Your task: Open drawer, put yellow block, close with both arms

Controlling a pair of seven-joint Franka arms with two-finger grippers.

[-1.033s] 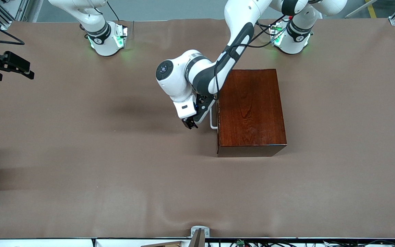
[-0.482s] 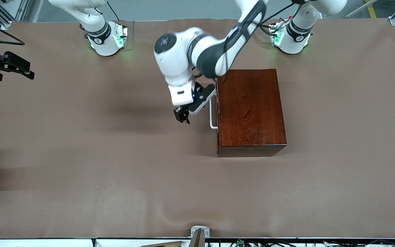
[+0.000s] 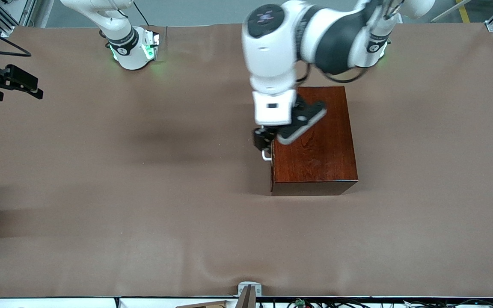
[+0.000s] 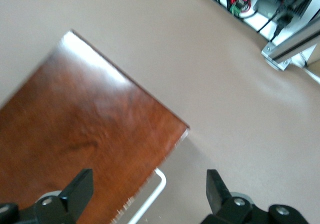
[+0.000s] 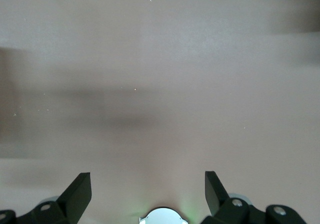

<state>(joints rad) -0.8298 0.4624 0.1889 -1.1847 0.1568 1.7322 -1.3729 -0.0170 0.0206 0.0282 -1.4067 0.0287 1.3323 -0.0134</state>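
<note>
While the right gripper (image 5: 147,196) waits with its fingers spread wide and nothing between them, over bare brown table covering (image 3: 144,214) near the right arm's end, the left gripper (image 4: 146,191) hangs over the handle edge of the wooden box (image 3: 313,137), its fingers also wide apart and holding nothing. Its drawer (image 3: 271,164) is pushed fully in, so only the white U-shaped handle (image 3: 266,156) juts out toward the right arm's end. No view shows the yellow block.

Wooden box (image 3: 313,139) amid bare table (image 3: 144,214)
</note>
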